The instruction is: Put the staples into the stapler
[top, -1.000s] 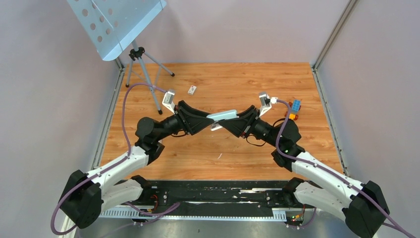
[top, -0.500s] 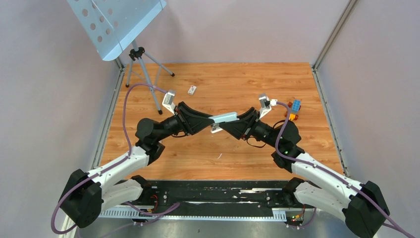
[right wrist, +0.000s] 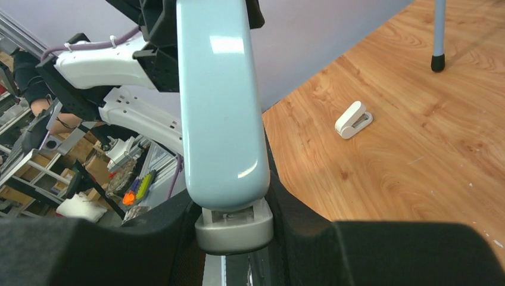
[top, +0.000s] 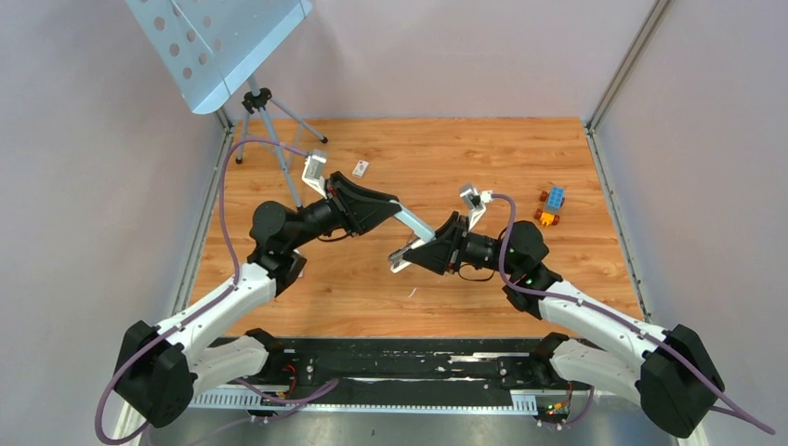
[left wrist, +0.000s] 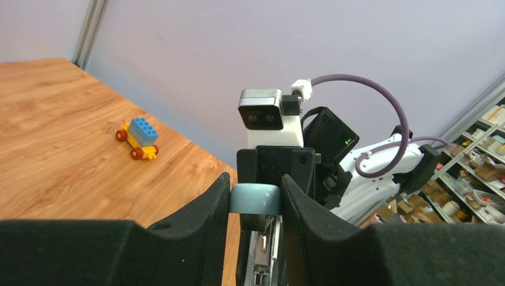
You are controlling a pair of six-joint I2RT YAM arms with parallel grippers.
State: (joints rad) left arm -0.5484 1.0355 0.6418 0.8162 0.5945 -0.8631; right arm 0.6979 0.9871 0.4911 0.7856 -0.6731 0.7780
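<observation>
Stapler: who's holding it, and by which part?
Both arms hold the stapler. The left end effector pinches its pale blue top, and the right end effector grips its base.

You see the stapler (right wrist: 220, 107) with a pale blue top and grey base, a blue-yellow-orange brick (left wrist: 138, 137), and a wood-grain table (top: 446, 149).

The stapler (top: 415, 225) sits over the middle of the table (top: 446, 149), between the left gripper (top: 392, 208) and the right gripper (top: 410, 255) — small box (top: 361, 168) behind, toy-brick block (top: 550, 205) to the right, tripod (top: 265, 116) back-left.
</observation>
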